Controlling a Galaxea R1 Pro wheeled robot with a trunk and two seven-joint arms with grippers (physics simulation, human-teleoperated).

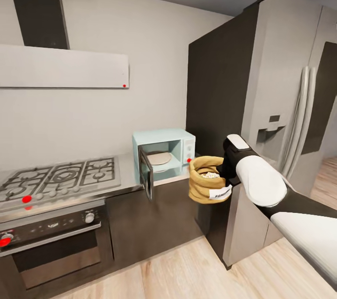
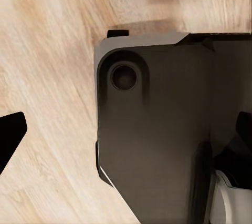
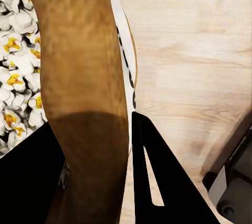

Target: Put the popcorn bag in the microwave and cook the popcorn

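My right gripper (image 1: pixel 226 173) holds the tan popcorn bag (image 1: pixel 208 185) in the air, in front of the counter's right end and right of the microwave. In the right wrist view my right gripper (image 3: pixel 92 176) is shut on the bag's rolled rim (image 3: pixel 84 66), one black finger (image 3: pixel 157 182) outside and the other inside. Puffed white-yellow popcorn (image 3: pixel 16 71) fills the bag, seen also from above as popcorn (image 1: pixel 209 175). The mint-blue microwave (image 1: pixel 180 147) stands on the steel countertop (image 1: pixel 126 182) with its door (image 1: pixel 146 175) swung open and its turntable bare. One left fingertip (image 2: pixel 10 135) hangs over wooden floor.
A tall grey fridge (image 1: pixel 276 102) stands right behind the bag and my right arm. A gas hob (image 1: pixel 61 177) sits left of the microwave, above a built-in oven (image 1: pixel 51 238). My dark base (image 2: pixel 157 129) is below the left wrist. Wooden floor (image 1: pixel 187 271) lies open in front of the cabinets.
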